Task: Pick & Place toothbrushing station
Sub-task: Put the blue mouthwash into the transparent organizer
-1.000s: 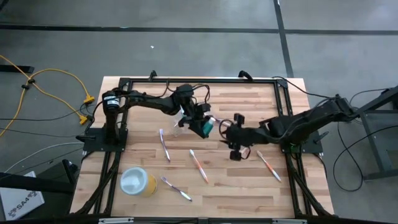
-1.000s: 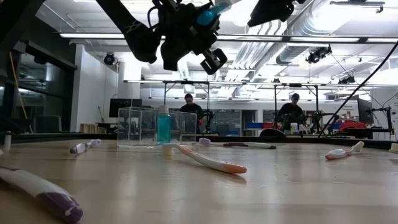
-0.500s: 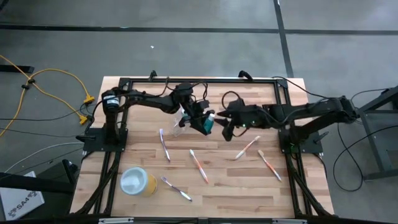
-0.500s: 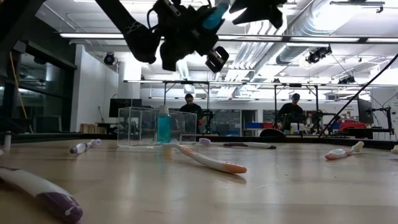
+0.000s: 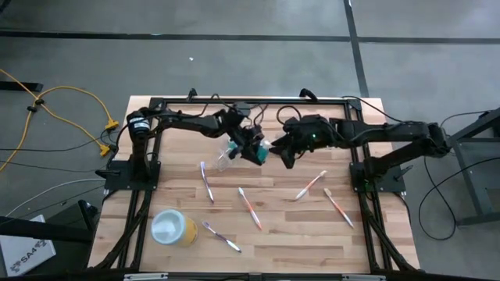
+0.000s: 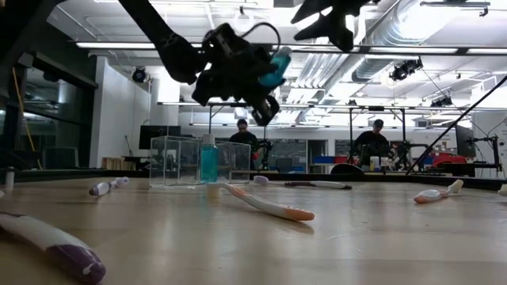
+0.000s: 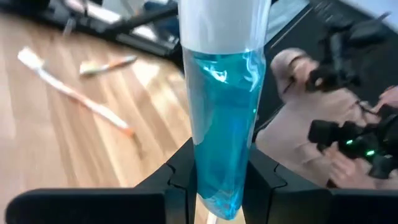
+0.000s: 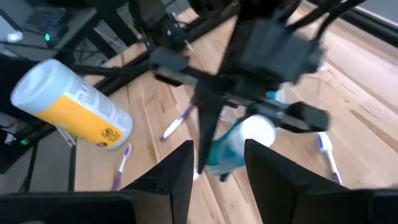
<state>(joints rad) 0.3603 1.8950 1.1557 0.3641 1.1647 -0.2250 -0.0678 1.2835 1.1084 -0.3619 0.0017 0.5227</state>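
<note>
A blue tube (image 7: 222, 112) with a white cap hangs high over the table's middle in my left gripper (image 5: 251, 150), which is shut on it. My right gripper (image 5: 286, 156) hovers open just to the tube's right, facing it, with nothing between its fingers (image 8: 180, 165). A second blue tube (image 6: 208, 158) stands upright on the table beside the clear cup (image 6: 170, 161). Toothbrushes lie flat on the wood: a purple one (image 5: 206, 181), an orange one (image 5: 249, 208), another purple one (image 5: 221, 236) and two near the right arm (image 5: 310, 185), (image 5: 337, 206). My left gripper pinches the blue tube between its two fingers (image 7: 183, 180) on the lower body (image 7: 217, 186), near the end opposite the white cap. The tube stands across the fingers' line, cap outward toward the right gripper. It is lifted clear of the table, tilted cap end up.
The larger yellow cup (image 5: 172, 228) with a pale top stands near the front left. A black frame (image 5: 250, 101) rims the table. Both arms meet over the middle. People show in the room beyond the far edge.
My right gripper has swung from over the toothbrushes toward the far edge and the left gripper, rolling as it went, and uncovered a toothbrush on the table. My left gripper has sunk a little and tipped, so the tube's cap end now points more steeply upward.
</note>
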